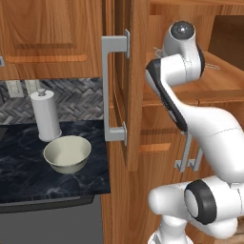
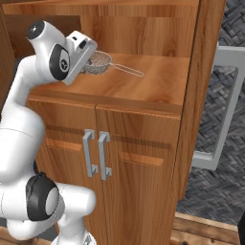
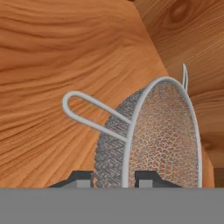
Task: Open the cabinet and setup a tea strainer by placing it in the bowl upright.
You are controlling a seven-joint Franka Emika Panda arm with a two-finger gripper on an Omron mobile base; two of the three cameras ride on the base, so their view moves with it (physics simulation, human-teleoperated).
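I see the strainer [image 3: 153,140] on the cabinet shelf [image 2: 158,81], its rim between my end effector [image 3: 114,178] tips; whether they grip, I cannot tell. It looks light, the mesh easily dented, so I would hold the stiff rim.

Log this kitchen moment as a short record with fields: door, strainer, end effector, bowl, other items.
door: tall warm-brown wooden cabinet door with long grey bar handle, swung open
strainer: small silver wire-mesh tea strainer with thin metal handle, on the wooden shelf inside the cabinet
end effector: white two-finger end effector, a fingertip on each side of the strainer's rim; contact unclear
bowl: round pale cream ceramic bowl, empty, on the dark marbled counter
other items: white paper-towel roll upright behind the bowl
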